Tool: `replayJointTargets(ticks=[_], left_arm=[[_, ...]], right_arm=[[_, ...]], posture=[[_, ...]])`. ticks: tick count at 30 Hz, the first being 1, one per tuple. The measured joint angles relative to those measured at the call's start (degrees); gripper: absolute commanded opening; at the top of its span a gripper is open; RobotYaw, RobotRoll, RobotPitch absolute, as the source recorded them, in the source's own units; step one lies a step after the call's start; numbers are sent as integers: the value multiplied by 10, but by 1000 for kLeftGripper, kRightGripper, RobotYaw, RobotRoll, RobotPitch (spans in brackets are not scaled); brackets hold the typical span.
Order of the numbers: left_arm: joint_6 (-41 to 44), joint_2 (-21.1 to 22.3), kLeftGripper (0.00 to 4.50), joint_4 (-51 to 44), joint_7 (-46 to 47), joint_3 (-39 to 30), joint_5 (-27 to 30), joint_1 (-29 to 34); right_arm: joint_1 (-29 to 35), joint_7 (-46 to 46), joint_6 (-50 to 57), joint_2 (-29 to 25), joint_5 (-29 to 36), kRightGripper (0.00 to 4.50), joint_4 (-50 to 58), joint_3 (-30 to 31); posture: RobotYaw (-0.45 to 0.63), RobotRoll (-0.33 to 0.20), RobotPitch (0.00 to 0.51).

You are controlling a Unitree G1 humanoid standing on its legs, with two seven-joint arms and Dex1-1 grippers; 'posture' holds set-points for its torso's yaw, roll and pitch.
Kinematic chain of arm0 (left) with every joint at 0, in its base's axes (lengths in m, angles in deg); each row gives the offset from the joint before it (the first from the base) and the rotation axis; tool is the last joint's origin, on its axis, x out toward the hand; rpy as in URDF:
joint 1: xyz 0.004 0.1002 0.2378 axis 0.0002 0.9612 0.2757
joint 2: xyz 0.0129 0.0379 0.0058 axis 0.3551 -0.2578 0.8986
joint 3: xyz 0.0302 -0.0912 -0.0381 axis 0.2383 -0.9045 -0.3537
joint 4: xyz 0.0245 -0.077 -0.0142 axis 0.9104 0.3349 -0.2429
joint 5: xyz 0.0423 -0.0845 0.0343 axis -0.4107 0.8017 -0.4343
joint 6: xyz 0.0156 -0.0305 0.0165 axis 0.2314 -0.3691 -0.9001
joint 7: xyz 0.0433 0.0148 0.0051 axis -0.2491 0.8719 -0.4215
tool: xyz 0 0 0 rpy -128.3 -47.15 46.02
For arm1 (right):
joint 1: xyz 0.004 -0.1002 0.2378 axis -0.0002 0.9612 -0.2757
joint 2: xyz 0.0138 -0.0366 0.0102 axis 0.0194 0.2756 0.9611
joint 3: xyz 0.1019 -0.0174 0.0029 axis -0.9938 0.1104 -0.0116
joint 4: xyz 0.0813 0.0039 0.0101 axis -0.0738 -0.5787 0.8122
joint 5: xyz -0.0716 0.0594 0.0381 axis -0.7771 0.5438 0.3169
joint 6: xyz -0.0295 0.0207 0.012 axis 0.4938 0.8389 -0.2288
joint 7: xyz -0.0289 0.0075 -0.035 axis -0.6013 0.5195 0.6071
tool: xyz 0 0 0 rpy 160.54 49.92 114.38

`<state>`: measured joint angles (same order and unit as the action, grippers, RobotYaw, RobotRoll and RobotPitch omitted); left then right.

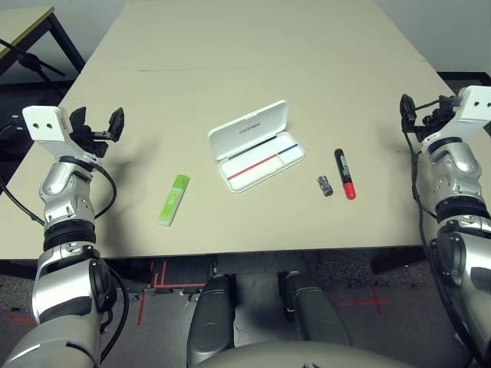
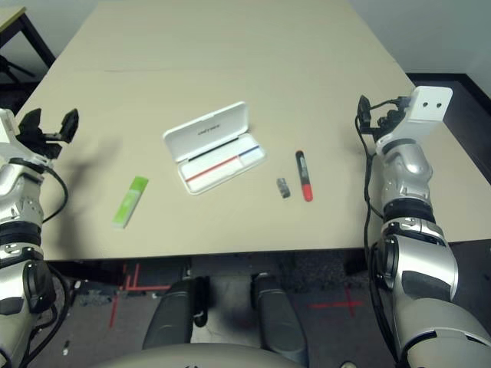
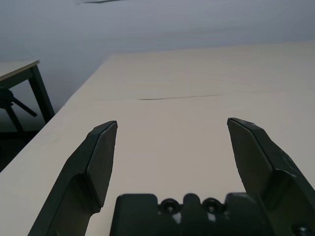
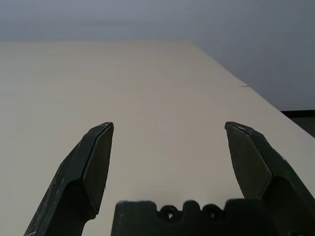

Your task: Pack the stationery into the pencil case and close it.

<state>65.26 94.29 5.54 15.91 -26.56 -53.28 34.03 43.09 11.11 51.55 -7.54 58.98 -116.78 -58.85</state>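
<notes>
The white pencil case (image 1: 256, 146) lies open mid-table, lid tipped back, a red-and-blue line inside its tray. A light-green-and-white highlighter (image 1: 174, 199) rests on the table to its left. On its right lie a small grey metallic piece (image 1: 325, 185) and a black marker with a red cap (image 1: 344, 173). My left gripper (image 1: 103, 128) hovers open and empty over the table's left side, well away from the highlighter. My right gripper (image 1: 414, 111) hangs open and empty near the right edge, beyond the marker. Both wrist views show wide-spread fingers (image 3: 101, 157) (image 4: 96, 160) over bare tabletop.
The beige table (image 1: 253, 54) stretches far back, with a thin seam line across it. A second table's corner and dark legs (image 1: 31, 34) stand off to the far left. Dark floor with red tape marks lies below the front edge.
</notes>
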Motion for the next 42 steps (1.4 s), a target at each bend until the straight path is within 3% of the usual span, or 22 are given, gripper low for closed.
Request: replayJointTargets(ticks=[12, 26, 38, 42], left_arm=[[23, -5, 4493, -38, 0, 13, 0, -7], [88, -55, 4493, -135, -9, 54, 1, -12], [164, -45, 4493, -300, -13, 44, 36, 92], [209, -21, 4493, -370, -36, 44, 51, 124]], right_arm=[[-4, -15, 6, 7, -2, 4500, -1, 1], [29, -229, 161, -66, 5, 4500, 116, 41], [44, -364, 224, -72, -2, 4500, 160, 111], [47, -420, 238, -80, -8, 4500, 172, 139]], posture=[[-34, 0, 174], [-60, 0, 183], [25, 0, 160], [39, 0, 173]])
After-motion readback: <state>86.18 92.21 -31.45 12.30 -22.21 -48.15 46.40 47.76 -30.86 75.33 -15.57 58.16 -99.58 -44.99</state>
